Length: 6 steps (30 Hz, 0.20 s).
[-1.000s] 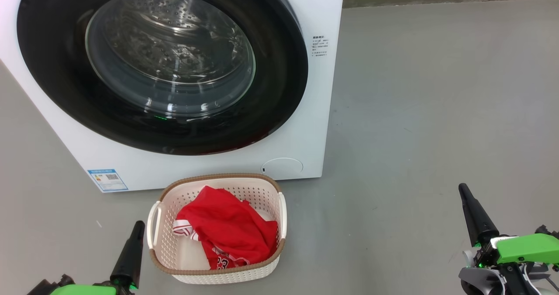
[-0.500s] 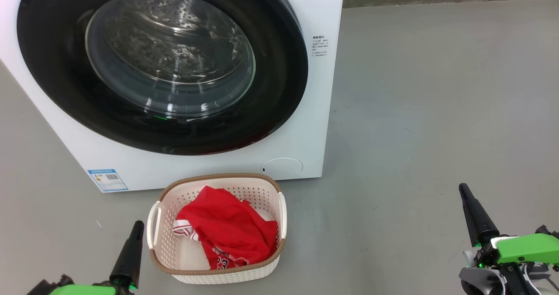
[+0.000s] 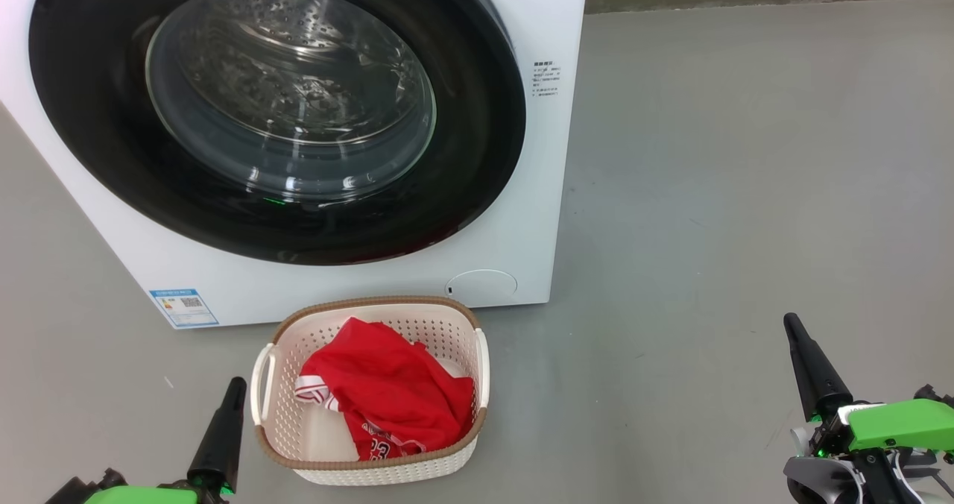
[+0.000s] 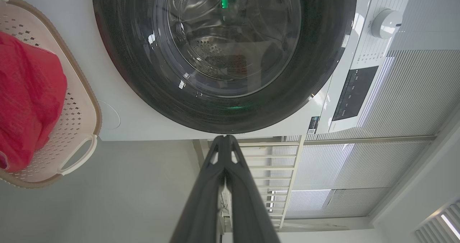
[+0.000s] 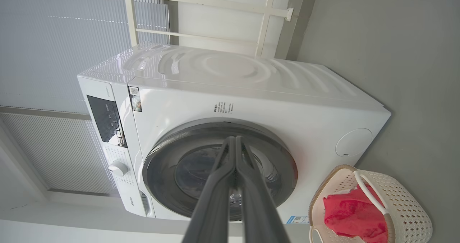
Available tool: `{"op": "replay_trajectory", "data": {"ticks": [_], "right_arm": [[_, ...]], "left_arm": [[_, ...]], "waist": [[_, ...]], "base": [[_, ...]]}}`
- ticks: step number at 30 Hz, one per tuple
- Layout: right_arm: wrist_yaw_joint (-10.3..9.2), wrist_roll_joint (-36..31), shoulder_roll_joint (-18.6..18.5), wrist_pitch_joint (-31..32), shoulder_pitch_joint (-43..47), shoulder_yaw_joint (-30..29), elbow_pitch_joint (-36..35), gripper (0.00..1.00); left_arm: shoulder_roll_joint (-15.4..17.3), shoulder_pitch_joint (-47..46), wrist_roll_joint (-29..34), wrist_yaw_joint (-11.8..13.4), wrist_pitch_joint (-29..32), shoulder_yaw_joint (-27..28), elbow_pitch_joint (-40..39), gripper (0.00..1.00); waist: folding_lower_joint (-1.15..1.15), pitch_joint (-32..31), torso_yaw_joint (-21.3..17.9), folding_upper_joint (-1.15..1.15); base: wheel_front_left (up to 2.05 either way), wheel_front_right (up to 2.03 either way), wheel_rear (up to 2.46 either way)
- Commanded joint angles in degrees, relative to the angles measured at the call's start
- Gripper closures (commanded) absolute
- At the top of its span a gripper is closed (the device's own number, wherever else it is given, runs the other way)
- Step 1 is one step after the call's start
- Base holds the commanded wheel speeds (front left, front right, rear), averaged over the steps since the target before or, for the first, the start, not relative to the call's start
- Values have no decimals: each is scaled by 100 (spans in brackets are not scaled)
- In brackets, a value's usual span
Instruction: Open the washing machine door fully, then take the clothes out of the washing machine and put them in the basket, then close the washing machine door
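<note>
Left fingers and right fingers each pressed tight together, holding nothing.
The left pair points up just beside the basket, the right pair stands well apart on its other side. The red clothes lie in the basket on the floor, just before the washing machine, whose washing machine door is closed.
</note>
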Motion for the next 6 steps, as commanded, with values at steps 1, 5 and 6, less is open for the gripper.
{"op": "replay_trajectory", "data": {"ticks": [1, 5, 6], "right_arm": [[3, -9, -70, 39, -245, 95, -140, 100], [3, -10, -70, 40, -245, 95, -140, 100], [3, -10, -69, 40, -245, 94, -140, 100]], "left_arm": [[46, -234, 74, -41, 33, 210, -117, 100], [44, -234, 77, -41, 35, 213, -117, 100], [44, -234, 77, -41, 36, 214, -117, 100]], "waist": [[0, 0, 0, 0], [0, 0, 0, 0], [0, 0, 0, 0]], "base": [[0, 0, 0], [0, 0, 0], [0, 0, 0]]}}
